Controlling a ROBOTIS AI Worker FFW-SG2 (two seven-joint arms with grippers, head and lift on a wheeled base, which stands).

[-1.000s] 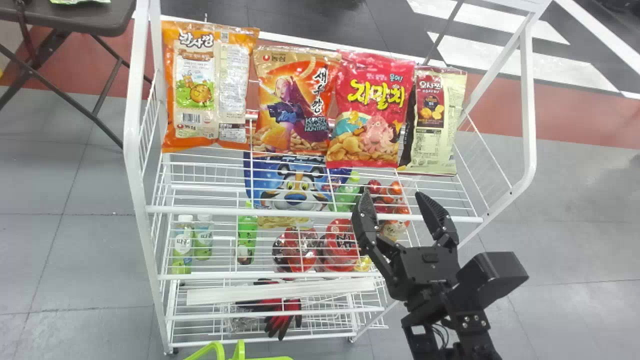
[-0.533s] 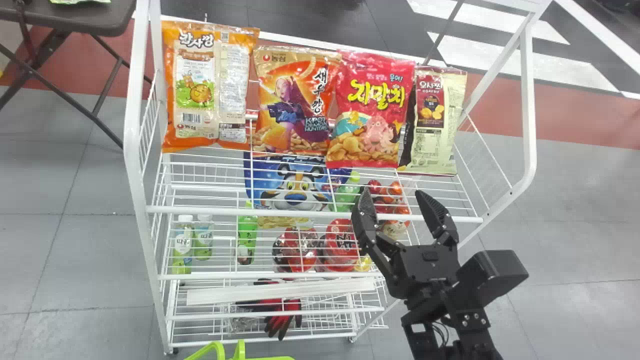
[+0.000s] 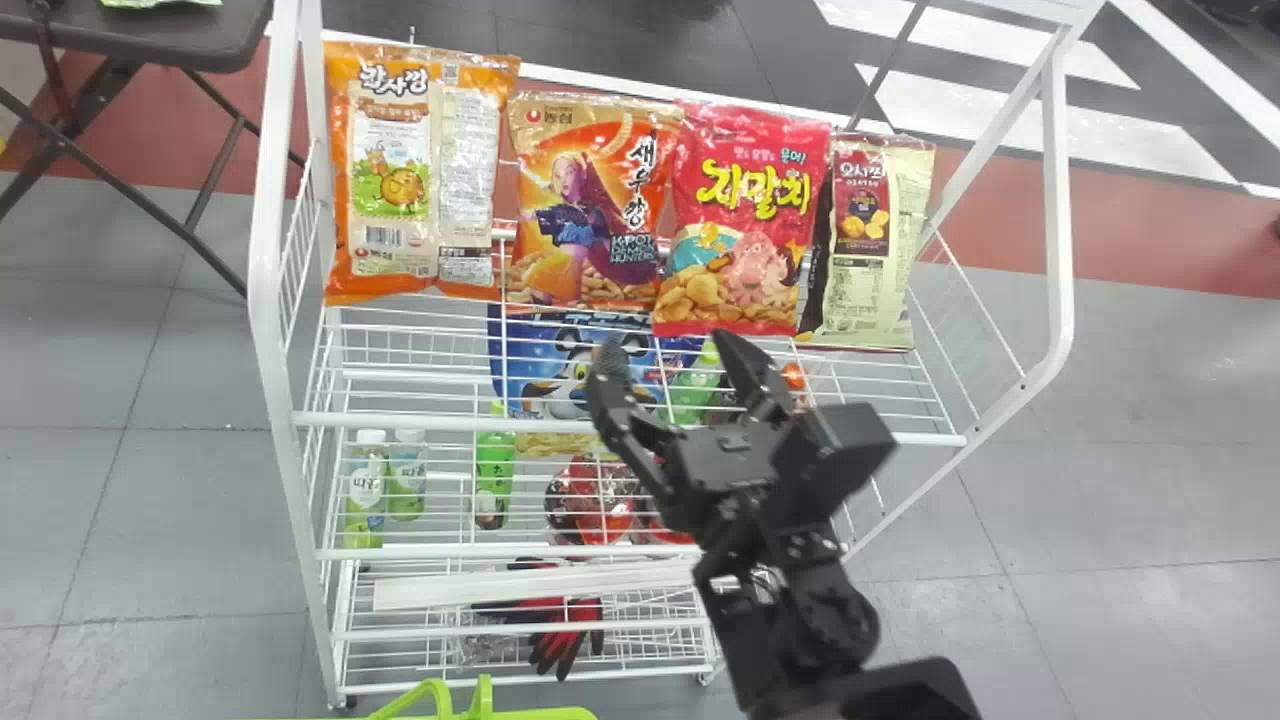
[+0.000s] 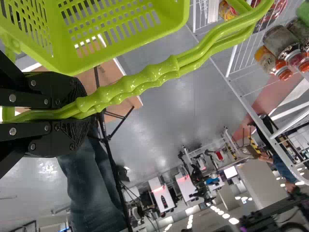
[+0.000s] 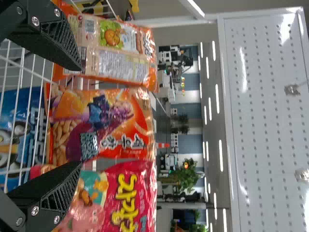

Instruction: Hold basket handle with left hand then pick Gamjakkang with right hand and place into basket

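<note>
White wire rack [image 3: 630, 424], with a row of four snack bags along its upper shelf. First in the row, at the robot's left end: the Gamjakkang [image 3: 385, 240], an orange bag with pale printed panels, upright, just beside the rack's left side frame. Second: an orange and purple bag [image 3: 585, 215]. Third: a red bag [image 3: 740, 200] with yellow lettering. Fourth, at the right end: a cream bag [image 3: 870, 270]. Lower down: one blue bag [image 3: 530, 350] with an animal face, one green bottle [image 3: 493, 465], and two white-capped bottles [image 3: 367, 490] side by side toward the left. Bottom shelf: red and black gloves [image 3: 567, 630]. Right gripper [image 3: 665, 348]: released, fingers spread wide, in front of the bag row toward its middle, well apart from the Gamjakkang. Its wrist view has the second bag between the directions of the two fingers. Left gripper [image 4: 79, 113]: clenched on the handle [image 4: 154, 75], black fingers closed around one end of the ribbed grip. Basket [image 4: 159, 29]: one, lime green, slotted walls, at the handle held in that gripper; its rim lies at the head view's bottom edge, near the foot of the rack.
</note>
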